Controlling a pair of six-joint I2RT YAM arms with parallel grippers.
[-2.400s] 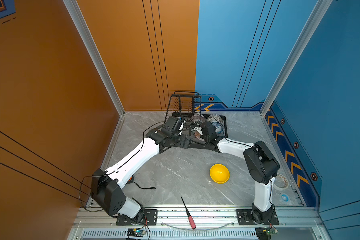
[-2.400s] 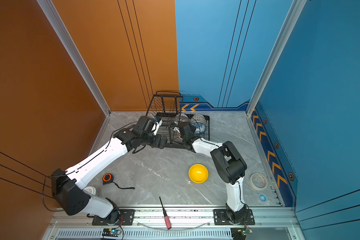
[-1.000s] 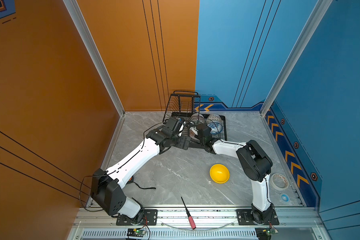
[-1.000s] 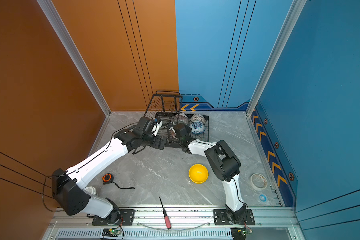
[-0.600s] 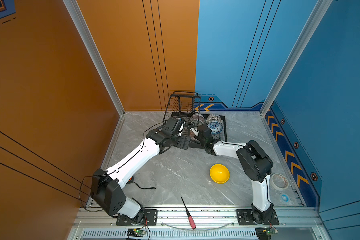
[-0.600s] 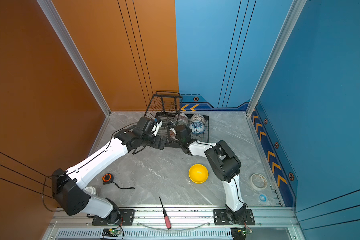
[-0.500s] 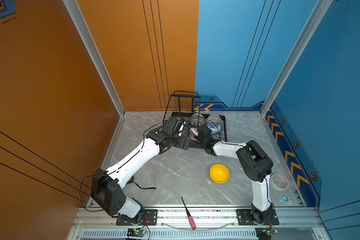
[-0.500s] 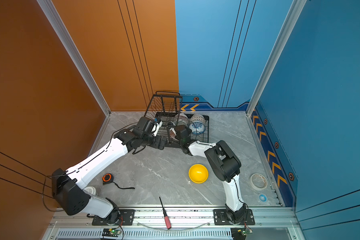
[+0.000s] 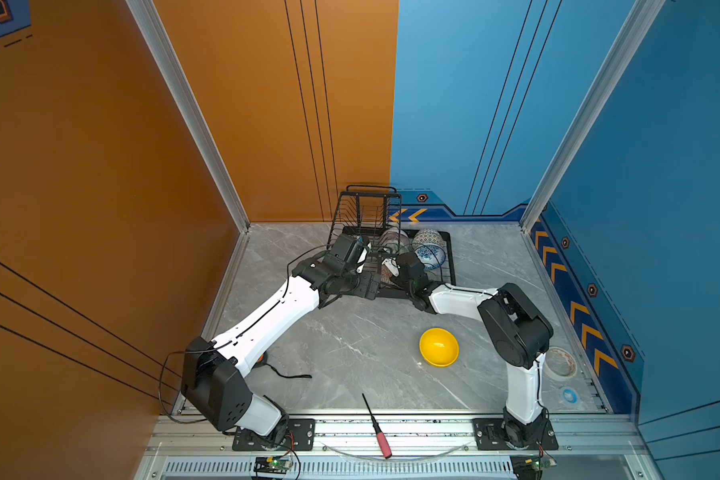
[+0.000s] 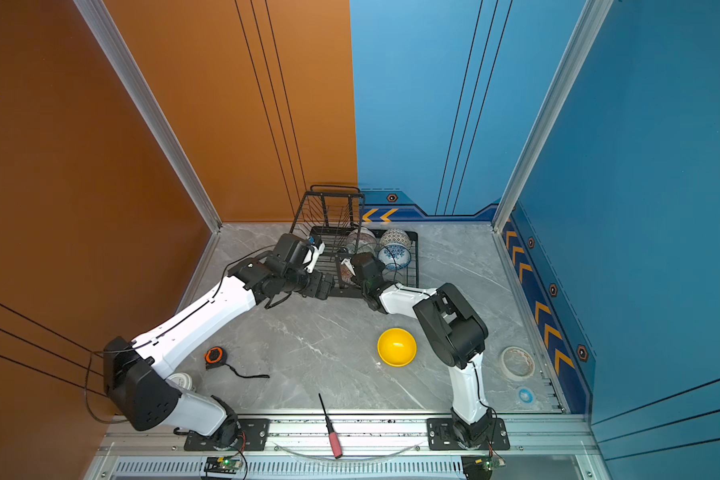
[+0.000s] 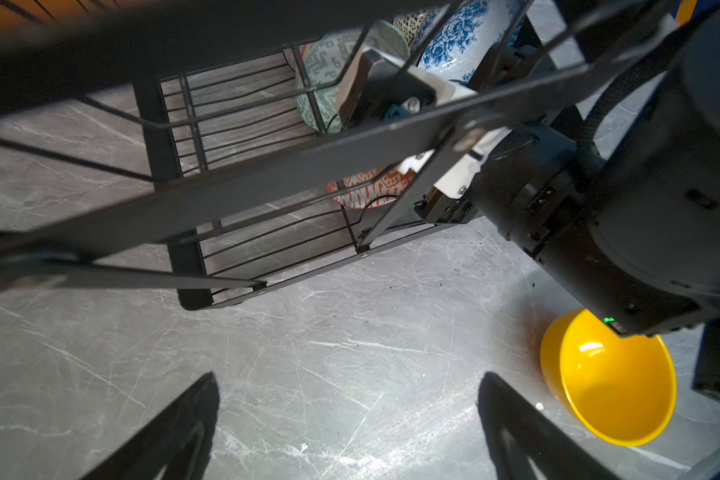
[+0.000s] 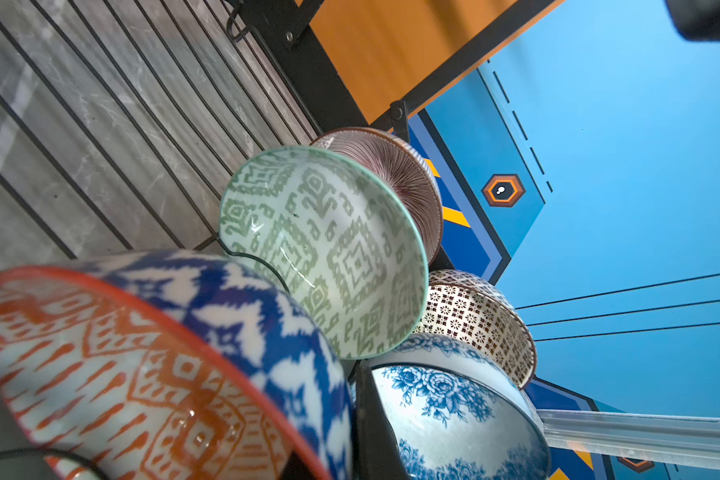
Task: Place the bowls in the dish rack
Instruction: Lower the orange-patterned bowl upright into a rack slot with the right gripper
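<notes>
Orange-white bowl blurred, cropped by the right wrist view's edge; right pincer largely behind it.

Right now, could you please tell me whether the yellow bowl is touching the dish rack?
Apart. Both top views show the yellow bowl alone on the marble floor, with a bare stretch of floor between it and the dish rack.

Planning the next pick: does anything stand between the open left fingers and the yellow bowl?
Nothing visible: bare table lies between the left fingers and the yellow bowl. The right arm passes close beside that path.
</notes>
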